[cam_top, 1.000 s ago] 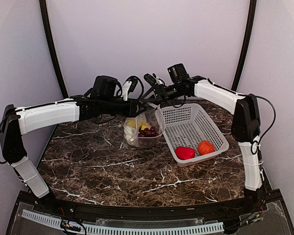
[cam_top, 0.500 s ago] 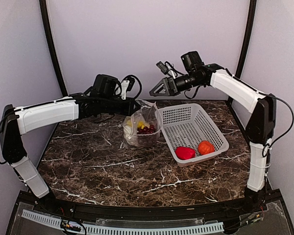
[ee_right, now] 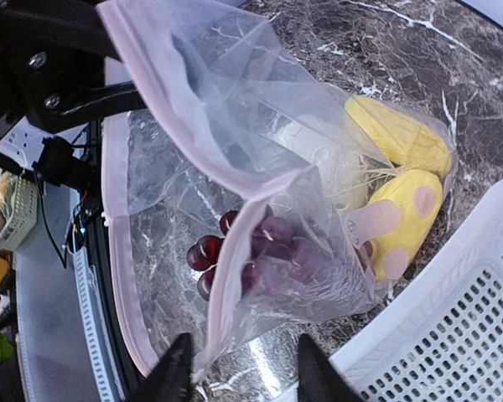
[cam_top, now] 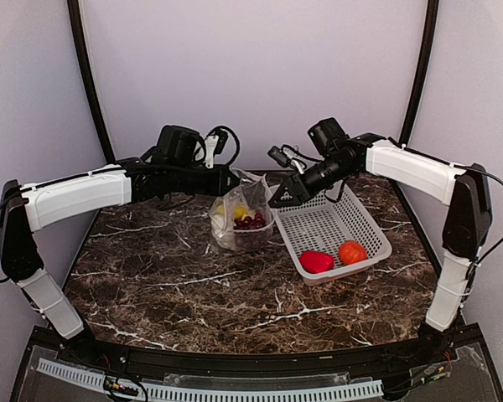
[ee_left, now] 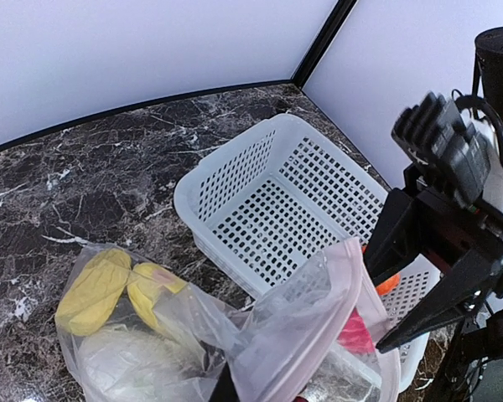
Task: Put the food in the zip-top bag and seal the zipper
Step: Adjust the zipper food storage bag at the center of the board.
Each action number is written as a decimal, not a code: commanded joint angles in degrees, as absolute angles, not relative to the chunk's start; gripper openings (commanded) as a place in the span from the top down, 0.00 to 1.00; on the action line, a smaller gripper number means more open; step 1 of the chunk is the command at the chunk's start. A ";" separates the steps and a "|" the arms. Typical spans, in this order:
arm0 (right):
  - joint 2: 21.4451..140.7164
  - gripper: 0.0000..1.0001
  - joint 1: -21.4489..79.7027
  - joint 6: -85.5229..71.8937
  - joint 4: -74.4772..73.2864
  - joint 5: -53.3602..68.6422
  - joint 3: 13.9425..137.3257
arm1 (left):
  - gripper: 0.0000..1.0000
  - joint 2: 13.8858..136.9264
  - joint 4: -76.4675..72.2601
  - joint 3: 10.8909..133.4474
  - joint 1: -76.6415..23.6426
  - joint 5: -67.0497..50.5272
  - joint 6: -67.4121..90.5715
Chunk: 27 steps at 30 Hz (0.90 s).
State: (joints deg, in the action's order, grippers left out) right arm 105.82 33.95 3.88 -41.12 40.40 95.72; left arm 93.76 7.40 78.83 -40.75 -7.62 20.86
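Right, the zip-top bag [cam_top: 245,222] stands on the marble table [cam_top: 176,285], touching the left side of the white basket [cam_top: 327,222], with its mouth pulled up and gaping. Inside it I can see the purple grapes [ee_right: 256,247], two yellow pieces [ee_right: 402,142] and, in the left wrist view, the pale cauliflower [ee_left: 126,360] just below the yellow ones. The pink zipper [ee_right: 180,138] runs round the open rim, unsealed. My left gripper [cam_top: 233,180] is pinched onto the bag's upper edge and holds it up. My right gripper [cam_top: 278,201] hangs with its jaws spread and the bag's rim between them, right at the bag's mouth and above the basket corner nearest the bag. The red pepper [cam_top: 317,261] and the tomato [cam_top: 351,252] lie side by side at the basket's near end, well apart from both grippers.
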 commanded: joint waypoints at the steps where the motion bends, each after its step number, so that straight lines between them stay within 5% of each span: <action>1: 108.24 0.78 34.92 2.89 -40.83 39.46 97.79 | 0.93 91.02 7.77 78.79 -40.91 -8.80 21.58; 4: 108.59 1.00 35.07 2.20 -41.84 38.65 99.46 | 0.77 90.84 12.13 79.80 -40.94 -7.36 21.75; 5: 108.55 1.00 35.07 2.00 -42.17 38.73 100.02 | 0.67 90.77 13.32 80.18 -40.91 -6.63 22.51; 8: 108.08 1.00 34.99 1.49 -42.75 39.42 101.86 | 0.60 89.74 18.16 79.60 -40.95 -3.80 24.02; 11: 107.61 1.00 35.00 1.03 -43.05 40.25 103.29 | 0.66 88.11 18.23 76.55 -40.93 -4.20 24.62; 17: 107.93 1.00 34.95 1.21 -45.55 41.09 108.46 | 0.97 86.16 18.12 76.36 -40.96 -1.99 22.66; 27: 113.86 1.00 33.43 1.52 -50.17 41.61 122.60 | 0.99 84.57 25.51 87.05 -40.96 2.90 17.35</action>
State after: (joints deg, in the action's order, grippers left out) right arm 112.09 33.95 1.45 -49.17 40.47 120.27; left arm 86.28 22.00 84.58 -40.82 1.98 18.63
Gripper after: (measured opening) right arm 0.006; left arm 0.012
